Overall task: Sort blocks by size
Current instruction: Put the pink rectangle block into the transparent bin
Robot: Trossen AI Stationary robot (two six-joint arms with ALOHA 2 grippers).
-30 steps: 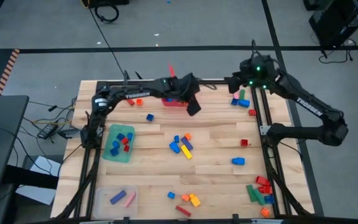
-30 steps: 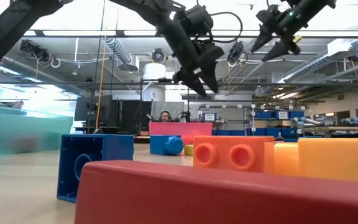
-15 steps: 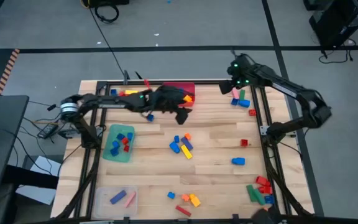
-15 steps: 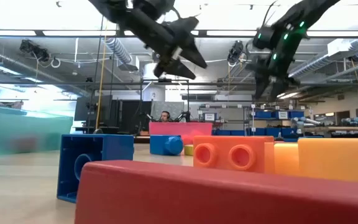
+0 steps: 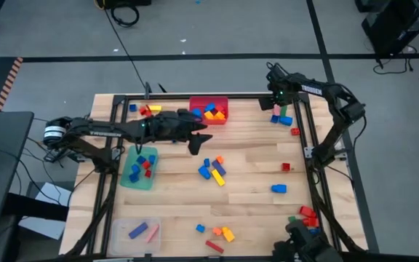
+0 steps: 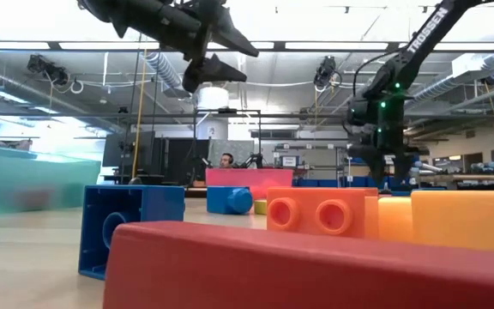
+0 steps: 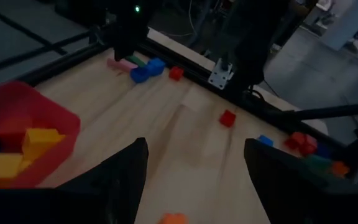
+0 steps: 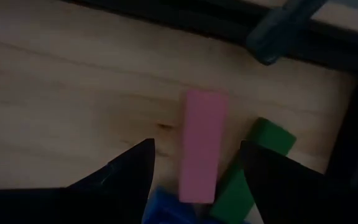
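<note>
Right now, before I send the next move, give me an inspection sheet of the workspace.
Surface: light wooden table, black frame.
Job's things: plastic toy blocks scattered; central cluster; pink bar block beside a green block.
Clutter: red bin, green bin and clear bin, each holding blocks.
Hands: left hand open, empty, above the table near the red bin; right hand open over the pink bar.
Cables: black cord on floor.
Surroundings: a person far behind.

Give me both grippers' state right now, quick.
Left gripper: open, holding nothing, above the table beside the red bin.
Right gripper: open, empty, fingers either side of the pink block.
</note>
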